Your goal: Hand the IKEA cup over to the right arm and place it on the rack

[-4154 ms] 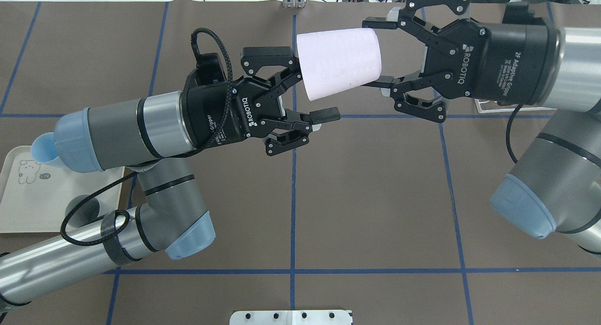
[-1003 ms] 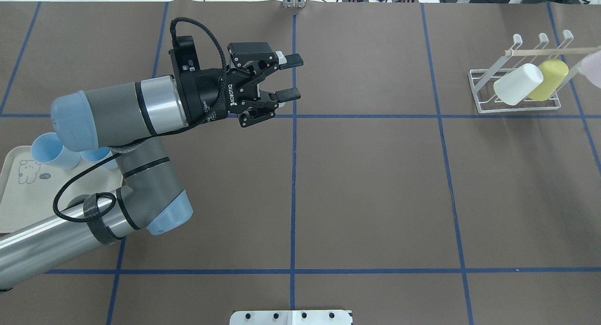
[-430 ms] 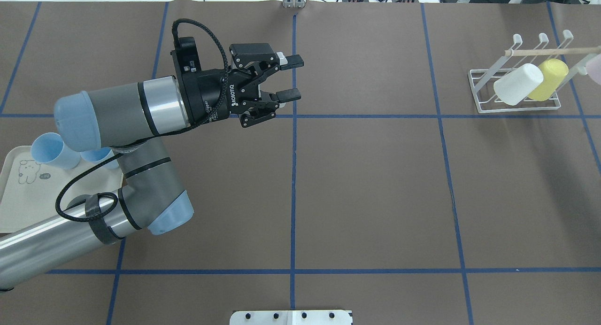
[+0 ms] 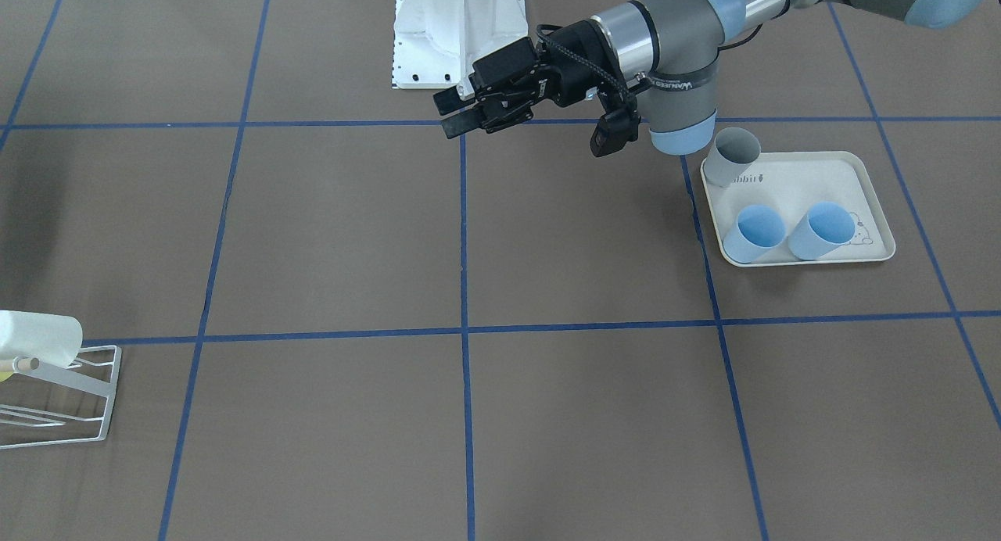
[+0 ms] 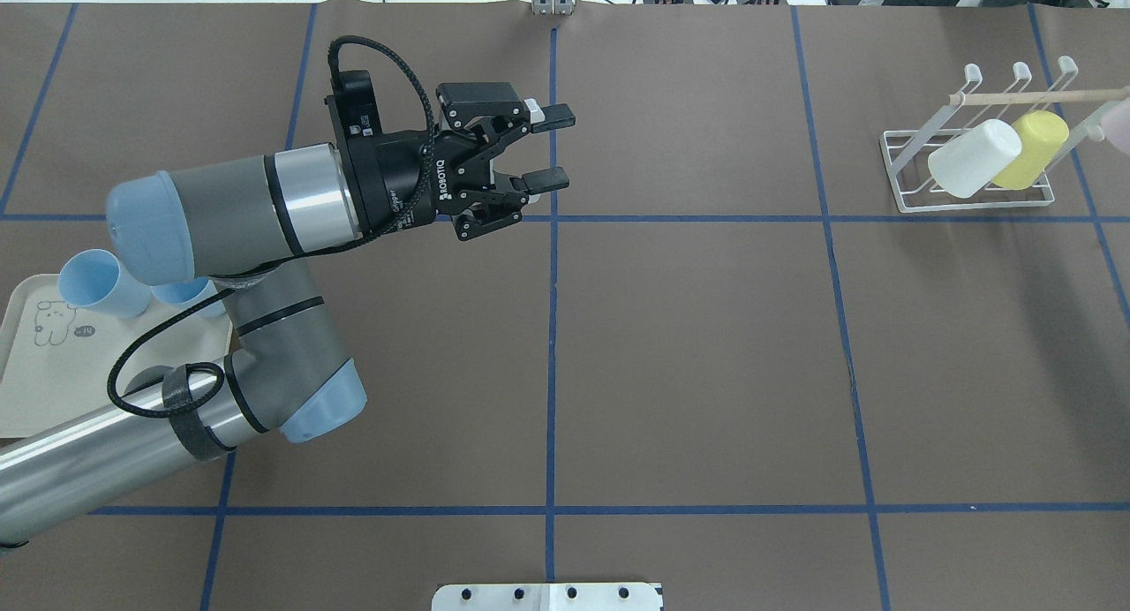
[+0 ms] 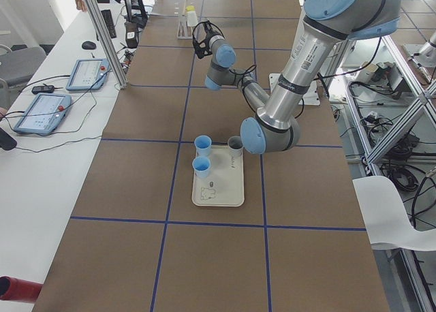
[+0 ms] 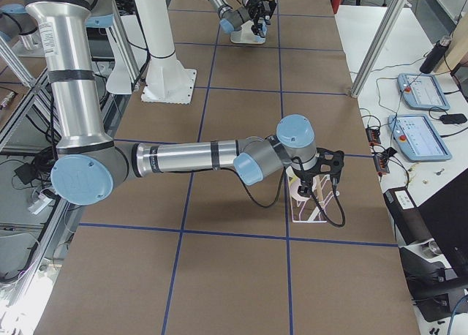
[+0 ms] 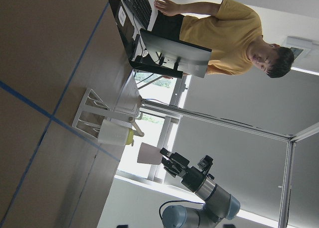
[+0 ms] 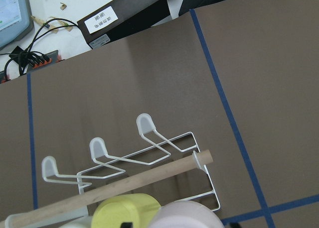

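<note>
Overhead: IKEA cup point(image 5: 1123, 130) clipped by the frame edge at 3 o'clock, only a pink sliver in view. Tray point(image 5: 53, 390) clipped at 9 o'clock, its 3 o'clock end under the left arm point(image 5: 221, 214). One blue cup point(image 5: 184, 293) half hidden under that arm.

Front-facing: rack point(image 4: 110, 400) and white cup point(image 4: 39, 336) both clipped at 9 o'clock.

Right wrist: IKEA cup and yellow cup point(image 9: 128, 209) cut off at 6 o'clock.

Left wrist: right gripper point(image 8: 164, 161) small and distant, its arm cut off at 6 o'clock.
</note>
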`<control>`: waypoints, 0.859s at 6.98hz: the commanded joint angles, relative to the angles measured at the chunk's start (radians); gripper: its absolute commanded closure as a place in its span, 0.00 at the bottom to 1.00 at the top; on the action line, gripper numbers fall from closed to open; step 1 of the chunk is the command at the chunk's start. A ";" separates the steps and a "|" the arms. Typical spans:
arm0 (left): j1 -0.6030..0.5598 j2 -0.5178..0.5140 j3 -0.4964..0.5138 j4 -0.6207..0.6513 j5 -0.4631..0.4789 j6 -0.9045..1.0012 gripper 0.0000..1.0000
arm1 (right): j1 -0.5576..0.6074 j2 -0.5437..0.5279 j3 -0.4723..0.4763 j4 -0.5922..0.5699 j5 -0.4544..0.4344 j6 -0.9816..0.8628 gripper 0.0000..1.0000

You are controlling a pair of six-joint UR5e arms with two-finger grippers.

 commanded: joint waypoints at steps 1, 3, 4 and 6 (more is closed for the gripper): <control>0.000 -0.001 -0.001 0.000 0.001 0.000 0.30 | -0.004 0.013 -0.017 0.000 -0.004 0.001 1.00; 0.000 -0.001 -0.001 0.000 0.006 0.000 0.30 | -0.016 0.024 -0.040 0.009 -0.007 0.004 1.00; 0.002 -0.001 0.000 0.002 0.015 0.000 0.30 | -0.028 0.028 -0.040 0.009 -0.011 0.008 1.00; 0.002 0.001 0.000 0.002 0.015 0.000 0.30 | -0.039 0.041 -0.051 0.010 -0.042 0.005 1.00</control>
